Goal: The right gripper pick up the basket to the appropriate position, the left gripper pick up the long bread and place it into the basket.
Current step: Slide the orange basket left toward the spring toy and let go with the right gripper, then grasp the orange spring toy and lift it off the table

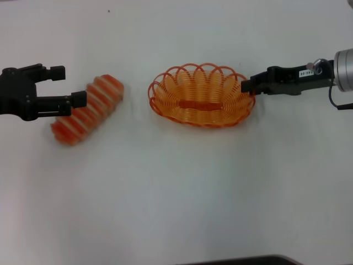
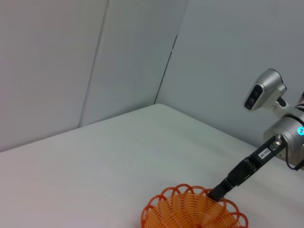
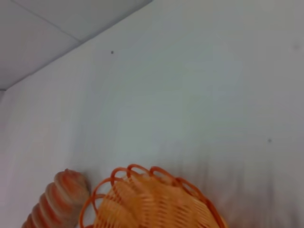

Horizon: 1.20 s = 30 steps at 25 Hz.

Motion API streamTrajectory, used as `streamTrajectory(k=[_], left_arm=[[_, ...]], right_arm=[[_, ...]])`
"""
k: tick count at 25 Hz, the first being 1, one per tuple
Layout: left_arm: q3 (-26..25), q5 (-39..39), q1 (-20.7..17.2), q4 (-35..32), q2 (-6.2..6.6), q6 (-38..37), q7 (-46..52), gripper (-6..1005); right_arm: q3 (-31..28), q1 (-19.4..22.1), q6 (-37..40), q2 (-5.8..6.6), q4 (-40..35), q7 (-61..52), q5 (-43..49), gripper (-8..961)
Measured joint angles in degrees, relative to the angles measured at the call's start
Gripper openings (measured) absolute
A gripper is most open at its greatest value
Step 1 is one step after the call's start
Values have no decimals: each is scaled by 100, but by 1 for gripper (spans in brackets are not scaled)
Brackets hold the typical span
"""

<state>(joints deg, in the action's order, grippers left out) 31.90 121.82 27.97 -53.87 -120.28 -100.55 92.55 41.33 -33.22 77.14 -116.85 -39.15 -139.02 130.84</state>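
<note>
The orange openwork basket (image 1: pixel 201 96) stands on the white table (image 1: pixel 182 182) at the middle. My right gripper (image 1: pixel 247 86) comes in from the right and is opening at the basket's right rim. The long bread (image 1: pixel 88 110), orange with cream stripes, lies slanted left of the basket. My left gripper (image 1: pixel 69 85) is open at the bread's left side, with its near finger (image 1: pixel 79 99) over the loaf's middle. The left wrist view shows the basket (image 2: pixel 190 211) with the right gripper (image 2: pixel 217 193) on its rim. The right wrist view shows the basket (image 3: pixel 152 204) and the bread (image 3: pixel 59 199) to its left.
Grey wall panels (image 2: pixel 95 61) stand behind the table's far edge. A dark edge (image 1: pixel 242 259) shows at the table's front. The right arm's blue-lit ring (image 2: pixel 300 130) shows in the left wrist view.
</note>
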Motion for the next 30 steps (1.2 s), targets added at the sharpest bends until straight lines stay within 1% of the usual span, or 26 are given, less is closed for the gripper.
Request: streamTrajectory(k=[2, 5, 7, 10, 13, 14, 15, 18, 20, 21, 22, 23, 24, 26, 28, 30], left_arm=[[-1, 0, -20, 0, -5, -6, 0, 930], [0, 0, -44, 0, -5, -19, 2, 930], [0, 0, -55, 0, -9, -23, 3, 929], [7, 11, -57, -2, -10, -37, 45, 929], [35, 52, -50, -55, 9, -41, 231, 929], [50, 66, -47, -90, 12, -36, 309, 929], [79, 74, -43, -146, 12, -23, 415, 929], [290, 127, -29, -491, -8, 19, 977, 928], [580, 230, 5, -873, -42, 65, 1623, 928], [830, 367, 29, -1096, -64, 141, 2029, 928], [1090, 539, 60, -1321, -85, 252, 2410, 928], [1655, 1012, 146, -1716, -147, 545, 3091, 928], [1655, 1012, 146, -1716, -147, 545, 3091, 928], [2158, 1562, 244, -2033, -248, 877, 3614, 927], [2584, 2064, 343, -2168, -361, 1262, 3989, 927], [3036, 2357, 393, -2111, -387, 1686, 4283, 927]], right_arm=[[-28, -7, -12, 35, -63, 47, -112, 158], [-288, 15, 25, 160, -246, 322, -580, 250], [-475, 53, 206, 236, -409, 677, -1062, 311], [-574, 99, 918, 340, -704, 1650, -1808, 403], [-584, 207, 1692, 363, -1046, 2715, -2089, 588], [-553, 296, 2267, 360, -1317, 3429, -2084, 650], [-553, 296, 2267, 360, -1317, 3429, -2084, 667], [-463, 388, 2905, 360, -1674, 4022, -1697, 719], [-409, 388, 3180, 389, -1799, 4144, -1228, 754], [-386, 353, 3336, 430, -1852, 4154, -779, 752], [-386, 327, 3361, 443, -1863, 4136, -640, 751], [-394, 314, 3363, 449, -1863, 4120, -561, 749], [-394, 314, 3363, 449, -1863, 4120, -561, 747], [-410, 296, 3347, 453, -1843, 4103, -487, 744], [-411, 297, 3323, 427, -1831, 4113, -475, 744], [-412, 312, 3273, 388, -1829, 4130, -469, 744]])
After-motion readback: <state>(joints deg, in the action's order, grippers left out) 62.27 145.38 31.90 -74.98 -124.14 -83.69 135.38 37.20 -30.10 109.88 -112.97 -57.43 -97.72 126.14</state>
